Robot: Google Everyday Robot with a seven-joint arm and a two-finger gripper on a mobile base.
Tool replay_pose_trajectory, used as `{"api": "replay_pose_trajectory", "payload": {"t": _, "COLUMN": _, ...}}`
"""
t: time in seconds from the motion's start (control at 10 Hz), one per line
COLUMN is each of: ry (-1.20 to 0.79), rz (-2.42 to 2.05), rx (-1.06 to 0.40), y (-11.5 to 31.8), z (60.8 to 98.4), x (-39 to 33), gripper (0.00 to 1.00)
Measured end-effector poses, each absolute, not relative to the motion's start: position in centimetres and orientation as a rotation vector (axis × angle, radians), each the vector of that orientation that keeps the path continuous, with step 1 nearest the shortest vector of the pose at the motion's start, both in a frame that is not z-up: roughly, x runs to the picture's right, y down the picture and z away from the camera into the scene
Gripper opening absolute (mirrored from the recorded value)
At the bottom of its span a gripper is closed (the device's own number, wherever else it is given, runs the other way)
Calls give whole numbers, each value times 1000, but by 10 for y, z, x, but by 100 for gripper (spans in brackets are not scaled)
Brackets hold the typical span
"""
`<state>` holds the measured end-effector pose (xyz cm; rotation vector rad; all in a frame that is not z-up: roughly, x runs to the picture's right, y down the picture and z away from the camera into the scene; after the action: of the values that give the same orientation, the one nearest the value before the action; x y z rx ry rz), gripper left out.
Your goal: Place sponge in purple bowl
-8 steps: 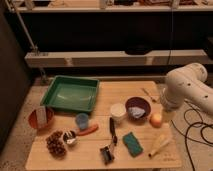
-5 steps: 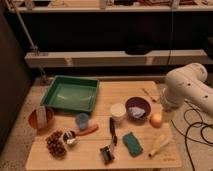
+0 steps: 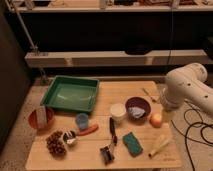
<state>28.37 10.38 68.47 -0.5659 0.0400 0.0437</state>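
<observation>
Lying flat on the tabletop (image 3: 100, 162), teal face up, the sponge (image 3: 132, 143) sits near the front edge, apart from the purple bowl (image 3: 137, 107) behind it. A white cup (image 3: 118, 111) stands just left of the bowl. A pale object lies inside the bowl. The arm (image 3: 187, 87) is folded at the right edge. The hand (image 3: 164, 102) is low at its end, holding nothing visible; its opening cannot be told.

Pincer out of sight; white arm (image 3: 187, 90) cut by right edge; purple bowl (image 3: 130, 103) contents blurred.
</observation>
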Motion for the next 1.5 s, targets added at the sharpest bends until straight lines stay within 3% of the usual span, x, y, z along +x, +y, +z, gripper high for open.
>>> {"api": "replay_pose_trajectory", "payload": {"t": 1.5, "ry": 30, "rz": 98, "rx": -551, "y": 109, "z": 680, "x": 276, "gripper": 65}}
